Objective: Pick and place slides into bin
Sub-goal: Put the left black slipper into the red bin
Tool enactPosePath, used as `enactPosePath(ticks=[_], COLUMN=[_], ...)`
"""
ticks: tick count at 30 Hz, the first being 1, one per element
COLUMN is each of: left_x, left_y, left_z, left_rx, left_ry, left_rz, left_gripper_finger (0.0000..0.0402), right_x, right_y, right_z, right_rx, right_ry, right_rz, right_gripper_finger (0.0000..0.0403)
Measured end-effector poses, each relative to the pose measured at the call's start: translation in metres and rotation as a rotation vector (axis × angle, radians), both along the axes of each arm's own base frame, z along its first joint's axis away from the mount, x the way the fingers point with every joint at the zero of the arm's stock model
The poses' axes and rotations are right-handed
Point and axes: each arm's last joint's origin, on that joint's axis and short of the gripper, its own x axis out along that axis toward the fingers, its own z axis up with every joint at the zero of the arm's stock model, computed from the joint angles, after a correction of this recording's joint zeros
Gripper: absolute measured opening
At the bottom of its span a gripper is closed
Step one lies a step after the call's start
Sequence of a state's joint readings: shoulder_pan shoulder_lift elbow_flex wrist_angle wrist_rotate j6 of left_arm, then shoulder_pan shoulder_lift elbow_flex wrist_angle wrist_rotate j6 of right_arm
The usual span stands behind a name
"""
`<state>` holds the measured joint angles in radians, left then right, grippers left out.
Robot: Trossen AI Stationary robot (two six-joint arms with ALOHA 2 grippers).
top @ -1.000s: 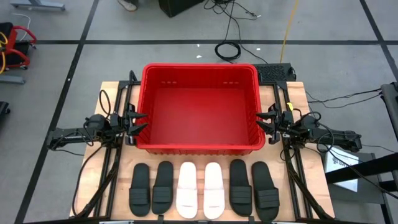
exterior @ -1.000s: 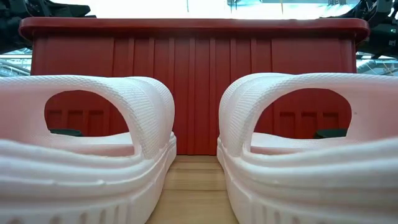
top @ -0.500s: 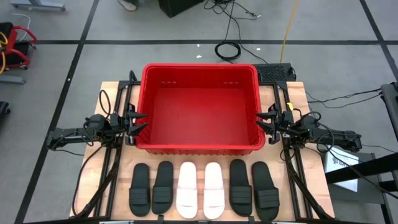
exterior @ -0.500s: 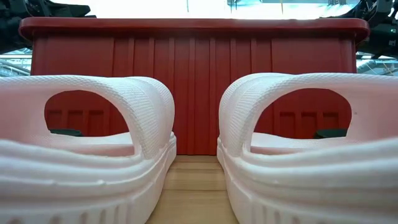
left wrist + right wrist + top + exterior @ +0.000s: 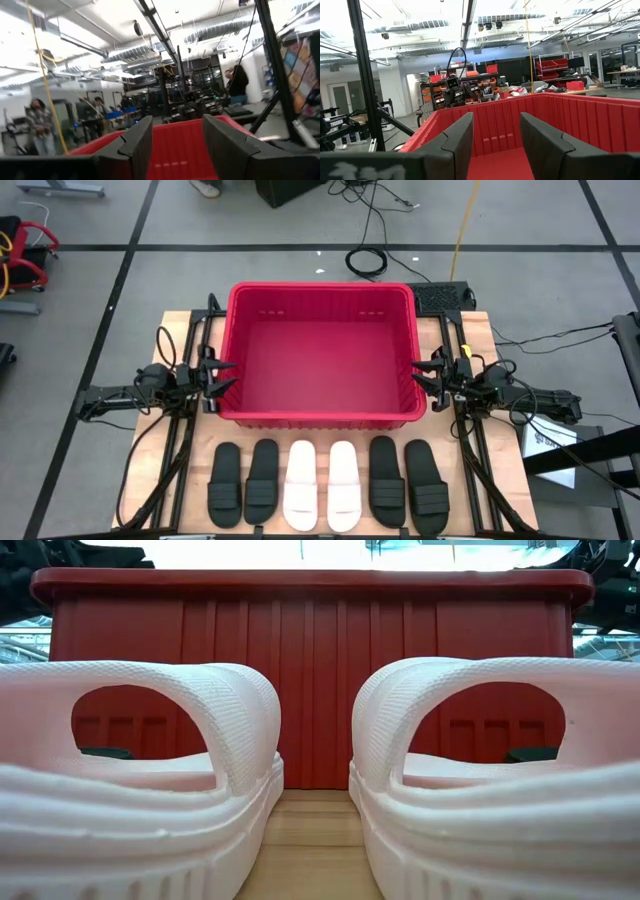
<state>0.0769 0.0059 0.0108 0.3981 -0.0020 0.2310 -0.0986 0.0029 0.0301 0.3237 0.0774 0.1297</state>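
Note:
The red bin (image 5: 320, 355) stands in the middle of the table, nothing inside it. Several slides lie on their soles in a row along the near edge: two white ones (image 5: 322, 485) in the middle, two black (image 5: 243, 482) to their left and two black (image 5: 407, 484) to their right. The low view looks past the two white slides (image 5: 140, 770) at the bin's near wall (image 5: 310, 680). My left gripper (image 5: 222, 375) hovers open just outside the bin's left wall (image 5: 175, 150). My right gripper (image 5: 428, 378) hovers open just outside its right wall (image 5: 580, 120). Both hold nothing.
Black frame rails (image 5: 185, 440) and cables run along both sides of the table. A black box (image 5: 440, 295) sits at the far right corner. A strip of bare wood (image 5: 320, 430) lies between bin and slides. People (image 5: 37, 125) stand in the room beyond.

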Motion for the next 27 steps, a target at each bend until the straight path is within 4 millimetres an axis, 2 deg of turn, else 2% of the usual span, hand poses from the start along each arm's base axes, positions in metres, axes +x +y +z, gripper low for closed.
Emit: enactPosePath(ticks=[6, 15, 27], left_x=[0.0, 0.0, 0.001], left_y=[0.0, 0.0, 0.0], left_z=[0.0, 0.0, -0.003], left_rx=[0.004, -0.102, -0.236], left_ry=[0.0, -0.002, 0.012], left_rz=[0.002, -0.043, -0.096], left_gripper_finger=[0.0179, 0.0179, 0.0179], right_x=[-0.001, -0.011, -0.011], right_y=[0.0, 0.001, 0.001], right_z=[0.003, 0.023, 0.024], right_rx=[-0.014, -0.152, -0.104], right_ry=[-0.032, -0.241, -0.258], right_rz=[-0.008, -0.064, -0.039], right_gripper_finger=[0.0153, 0.0153, 0.0153])
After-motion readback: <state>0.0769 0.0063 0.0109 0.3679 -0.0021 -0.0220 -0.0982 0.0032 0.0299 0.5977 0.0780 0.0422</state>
